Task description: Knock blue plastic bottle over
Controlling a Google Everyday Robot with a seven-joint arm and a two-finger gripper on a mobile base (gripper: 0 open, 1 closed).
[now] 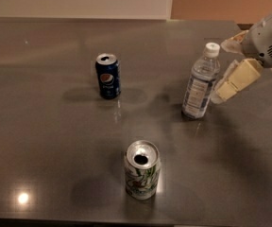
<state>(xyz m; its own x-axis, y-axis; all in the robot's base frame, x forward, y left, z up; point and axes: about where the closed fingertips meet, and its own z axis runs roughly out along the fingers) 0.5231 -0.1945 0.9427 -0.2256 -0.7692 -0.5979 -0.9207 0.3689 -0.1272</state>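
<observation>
The blue plastic bottle (201,82) is a clear water bottle with a white cap and a blue-and-white label. It stands upright on the dark grey table (41,126), right of centre. My gripper (221,92) comes in from the right edge, its cream-coloured fingers pointing down and left. Its tip is just right of the bottle's lower half, very close to it or touching it.
A dark blue Pepsi can (108,76) stands upright left of the bottle. A green-and-white can (142,170) with an open top stands near the front edge. The table's far edge meets a pale wall, and its right edge lies under my arm.
</observation>
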